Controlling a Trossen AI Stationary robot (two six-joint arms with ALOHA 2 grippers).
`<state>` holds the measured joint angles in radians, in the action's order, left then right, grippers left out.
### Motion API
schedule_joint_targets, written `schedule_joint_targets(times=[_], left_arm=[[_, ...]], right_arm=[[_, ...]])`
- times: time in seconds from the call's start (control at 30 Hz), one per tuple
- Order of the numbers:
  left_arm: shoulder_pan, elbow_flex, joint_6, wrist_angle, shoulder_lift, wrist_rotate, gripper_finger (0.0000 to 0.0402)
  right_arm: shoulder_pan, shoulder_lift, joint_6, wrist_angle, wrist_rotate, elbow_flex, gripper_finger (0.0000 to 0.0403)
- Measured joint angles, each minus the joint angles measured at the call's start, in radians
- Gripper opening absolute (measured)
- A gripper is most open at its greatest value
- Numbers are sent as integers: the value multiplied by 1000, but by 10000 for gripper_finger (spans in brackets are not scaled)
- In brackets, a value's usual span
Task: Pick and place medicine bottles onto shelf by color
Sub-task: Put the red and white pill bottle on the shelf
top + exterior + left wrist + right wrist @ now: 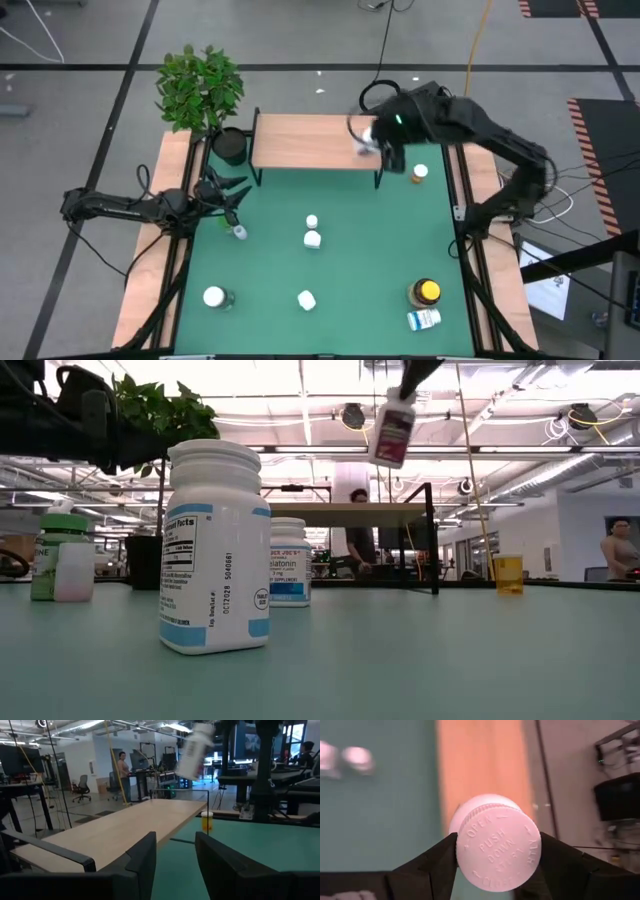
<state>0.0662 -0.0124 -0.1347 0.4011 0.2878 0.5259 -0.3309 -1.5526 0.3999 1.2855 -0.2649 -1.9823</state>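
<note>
step: we carry a bottle to the shelf (310, 140) | right pincer (495, 851) squeezes white bottle (495, 842) above the shelf's right end | next: lower, stand it up, let go | left pincer (175, 860) partly open, empty, left of shelf

The right gripper (497, 857) clamps a white medicine bottle (495, 845) by its cap, one dark finger (432, 865) pressed against each side. The ribbed cap faces the camera and carries raised lettering reading "PUSH DOWN", with "OPEN" and "CLOSE" around its rim. Behind the bottle lies the light-wood shelf (480, 765), with the green table (380, 810) beside it. Two blurred white bottles (345, 759) stand on the green surface, well apart from the held one.
</note>
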Motion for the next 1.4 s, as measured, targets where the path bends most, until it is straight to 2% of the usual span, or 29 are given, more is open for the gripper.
schedule_joint_targets(times=[0.1, 0.27, 0.53, 0.67, 0.83, 1.4], left_arm=[[0, 0, 14, -18, 0, 0, 140], [0, 0, 16, -32, 0, 0, 140], [0, 0, 9, -32, 0, 0, 140], [0, 0, -10, -30, 0, 0, 140], [0, 0, -39, -18, 0, 0, 140], [0, 0, -70, 0, 0, 0, 141]], right_arm=[[-96, -77, 79, -32, 5, -81, 232], [-240, -132, 136, -74, 114, -89, 232], [-366, -186, 139, -86, 242, -86, 232], [-393, -203, 138, -78, 249, -86, 233], [-411, -207, 120, -78, 323, -85, 233], [-409, -207, 171, -124, 317, -7, 266]])
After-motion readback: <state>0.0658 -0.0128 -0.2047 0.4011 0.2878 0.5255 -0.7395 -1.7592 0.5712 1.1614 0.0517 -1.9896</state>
